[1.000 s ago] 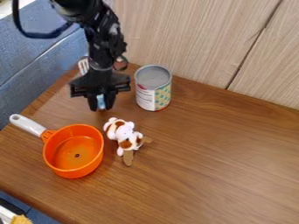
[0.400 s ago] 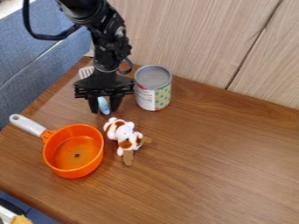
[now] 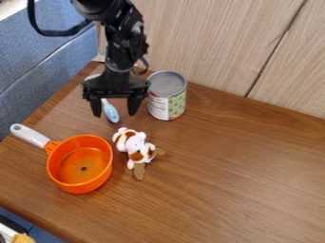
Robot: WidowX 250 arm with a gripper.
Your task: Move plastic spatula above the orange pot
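The tool (image 3: 115, 107) hangs released, fingers parted either side of the plastic spatula (image 3: 111, 113), likely to lift clear without dragging it. The spatula lies toward the far left corner of the surface (image 3: 234, 166), beyond the orange pot (image 3: 81, 166).

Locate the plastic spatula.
In the camera view, the spatula is upper left, handle showing between the fingers of the open gripper, left of the tin can.
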